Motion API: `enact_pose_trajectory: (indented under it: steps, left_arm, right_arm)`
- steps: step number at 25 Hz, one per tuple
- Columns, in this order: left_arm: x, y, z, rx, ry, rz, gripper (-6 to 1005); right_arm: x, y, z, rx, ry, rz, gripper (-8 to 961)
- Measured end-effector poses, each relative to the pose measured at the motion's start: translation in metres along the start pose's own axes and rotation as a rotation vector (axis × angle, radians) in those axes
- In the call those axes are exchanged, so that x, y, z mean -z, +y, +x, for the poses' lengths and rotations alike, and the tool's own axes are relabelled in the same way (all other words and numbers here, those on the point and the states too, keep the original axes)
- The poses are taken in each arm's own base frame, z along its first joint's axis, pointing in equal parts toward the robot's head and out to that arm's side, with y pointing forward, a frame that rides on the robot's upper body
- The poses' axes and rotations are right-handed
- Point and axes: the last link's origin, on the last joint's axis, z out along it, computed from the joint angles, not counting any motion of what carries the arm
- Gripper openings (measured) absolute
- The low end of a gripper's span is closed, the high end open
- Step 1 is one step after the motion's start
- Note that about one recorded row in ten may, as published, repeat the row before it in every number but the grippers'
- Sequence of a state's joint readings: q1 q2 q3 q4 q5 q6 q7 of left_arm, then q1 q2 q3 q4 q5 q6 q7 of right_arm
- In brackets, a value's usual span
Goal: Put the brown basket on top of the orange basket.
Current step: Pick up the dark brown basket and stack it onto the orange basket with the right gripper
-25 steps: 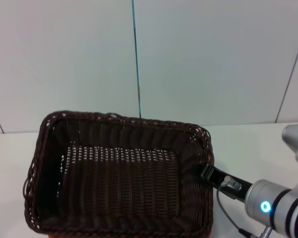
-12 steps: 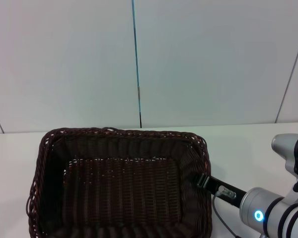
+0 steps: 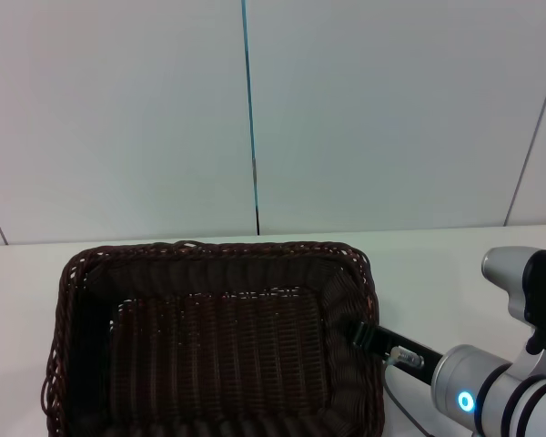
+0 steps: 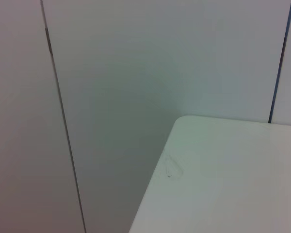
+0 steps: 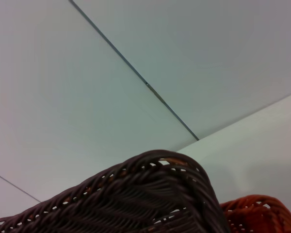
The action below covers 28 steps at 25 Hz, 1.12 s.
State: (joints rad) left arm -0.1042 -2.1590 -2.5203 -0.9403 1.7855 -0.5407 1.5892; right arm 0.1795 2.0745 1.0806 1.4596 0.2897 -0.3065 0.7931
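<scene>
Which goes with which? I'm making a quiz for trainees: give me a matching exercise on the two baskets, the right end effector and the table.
Things:
1. brown basket
2. orange basket
3. right end effector
4. table

Descriptions:
A. white surface
B. seen only in the right wrist view
C. at the dark basket's right rim
D. dark, empty

Pairs: 1-D, 2-B, 3-C, 4-A

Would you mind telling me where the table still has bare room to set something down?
Bare table lies between the brown basket and the back wall, widest at the right, beyond the right gripper clamped on the basket's right rim. The left wrist view shows a bare table corner. It is crowded under the brown basket, where the orange basket sits.
</scene>
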Motion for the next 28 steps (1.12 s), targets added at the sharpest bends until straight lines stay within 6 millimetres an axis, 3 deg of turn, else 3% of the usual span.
enact_pose_trajectory:
  steps: [10, 18, 28]
  left_arm:
    - [0.0001, -0.0014, 0.0014, -0.002, 0.003, 0.003, 858]
    - [0.0006, -0.0028, 0.0023, -0.001, 0.006, 0.007, 858]
    - [0.0006, -0.0037, 0.0035, 0.002, 0.009, 0.012, 858]
  right_arm:
    - [0.0021, -0.0018, 0.0022, 0.006, 0.026, 0.027, 134]
    - [0.0011, -0.0015, 0.0010, 0.039, 0.040, 0.044, 484]
    - [0.0051, -0.0058, 0.0005, 0.090, 0.055, 0.049, 666]
